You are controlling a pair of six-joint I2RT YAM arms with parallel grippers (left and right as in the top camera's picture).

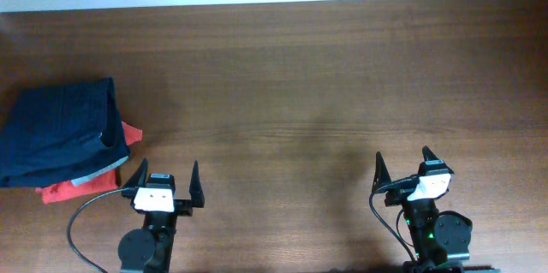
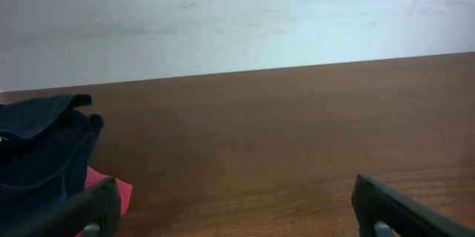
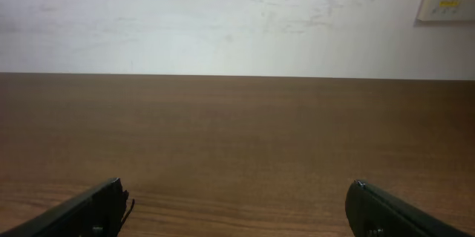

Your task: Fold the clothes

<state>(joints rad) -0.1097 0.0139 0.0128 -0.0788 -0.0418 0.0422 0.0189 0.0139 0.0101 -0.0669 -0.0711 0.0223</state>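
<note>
The dark navy-blue garment (image 1: 60, 132) lies folded at the table's left edge, on top of a small pile. It also shows at the left of the left wrist view (image 2: 41, 148). My left gripper (image 1: 169, 170) is open and empty near the front edge, just right of the pile; the wrist view shows only bare wood between its fingers (image 2: 234, 200). My right gripper (image 1: 402, 155) is open and empty at the front right, over bare wood (image 3: 234, 200).
A grey folded garment (image 1: 94, 175) and a red-orange one (image 1: 60, 192) lie under the navy garment; the red-orange edge shows in the left wrist view (image 2: 111, 192). The brown wooden table (image 1: 300, 76) ends at a white wall at the back.
</note>
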